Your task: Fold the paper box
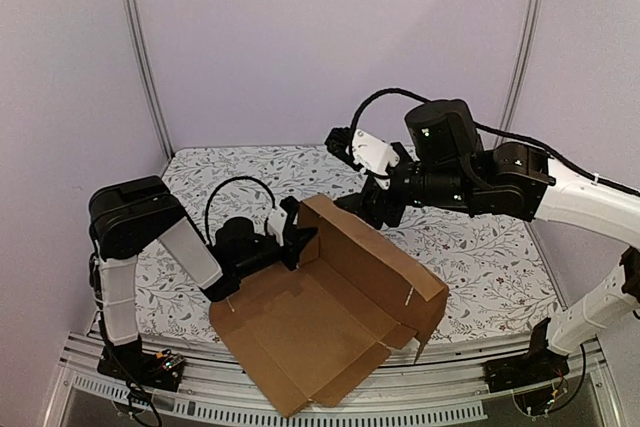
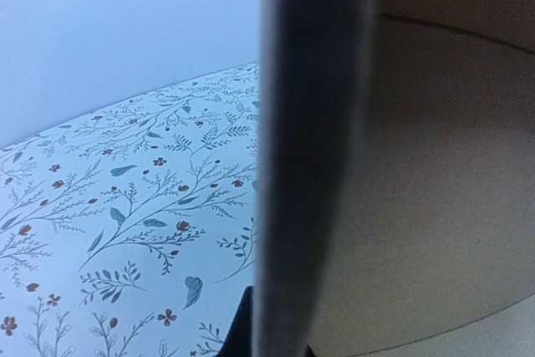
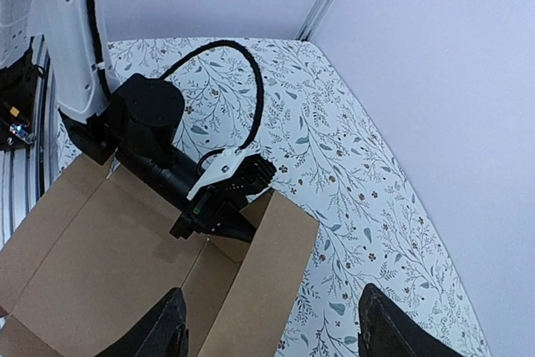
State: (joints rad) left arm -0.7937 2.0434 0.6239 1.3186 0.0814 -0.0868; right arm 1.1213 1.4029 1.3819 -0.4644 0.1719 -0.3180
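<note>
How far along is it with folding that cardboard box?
Partly done. One long wall of the paper box stands raised. The left gripper pinches that wall's end; the right gripper hovers open above it. The near panel lies flat, and the remaining walls need raising.

Bright, diffuse light, soft shadows. In the left wrist view, the finger (image 2: pixel 309 156) and paper box (image 2: pixel 443 173) blur badly.

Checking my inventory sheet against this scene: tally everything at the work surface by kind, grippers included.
paper box: 1
grippers: 2 (left gripper, right gripper)
floral table cover: 1
Total: 4
</note>
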